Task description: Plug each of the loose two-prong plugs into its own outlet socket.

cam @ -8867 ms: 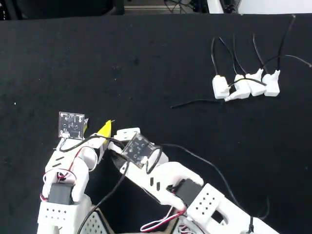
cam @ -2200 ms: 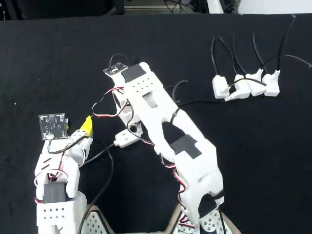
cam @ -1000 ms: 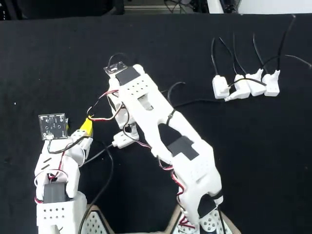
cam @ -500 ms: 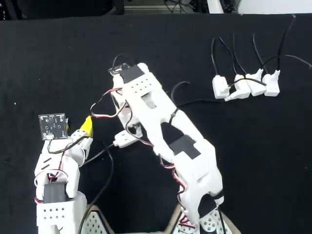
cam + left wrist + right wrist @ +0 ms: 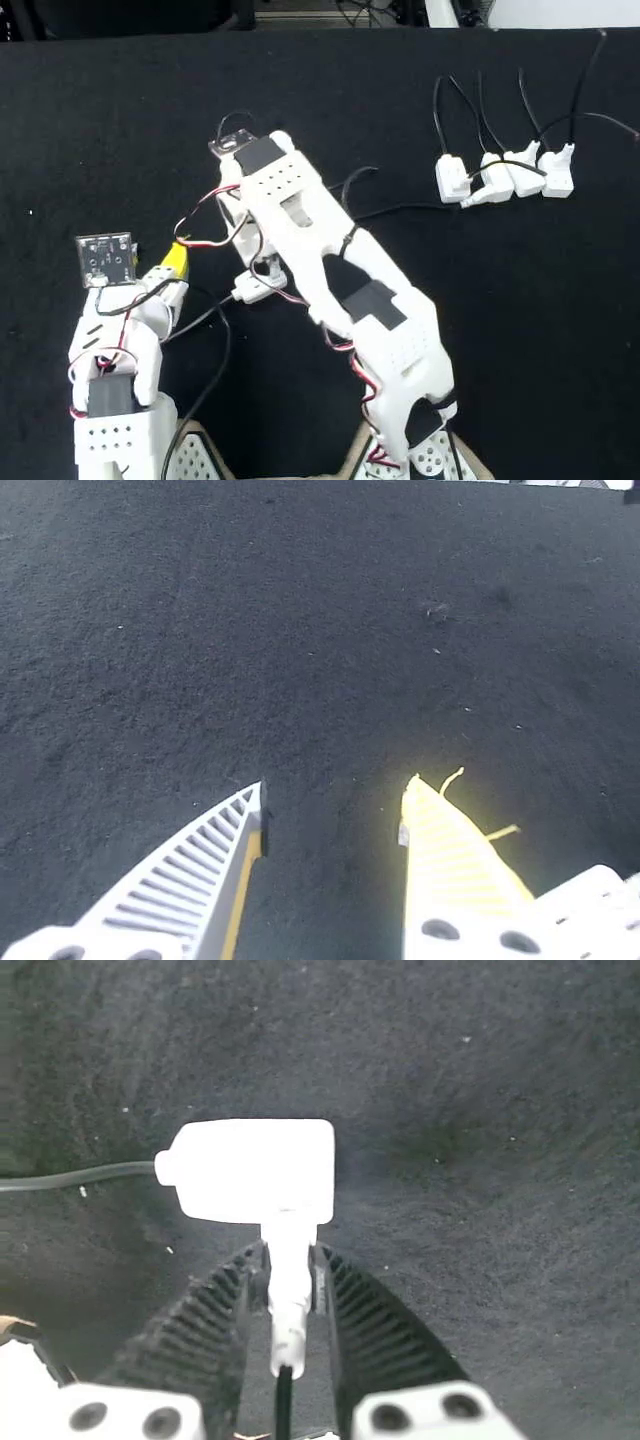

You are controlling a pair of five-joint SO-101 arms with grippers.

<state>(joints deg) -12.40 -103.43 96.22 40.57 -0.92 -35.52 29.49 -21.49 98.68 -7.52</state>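
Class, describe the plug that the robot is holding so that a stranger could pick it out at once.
On the black table, find the right arm stretched over the middle. Its gripper is shut on a slim white plug whose front end meets a white socket block. Unlike the four white pieces in the far corner, it is gripped.

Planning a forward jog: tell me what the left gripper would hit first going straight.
Only the bare black tablecloth; the way ahead of the open left gripper looks free otherwise, though depth is unclear.
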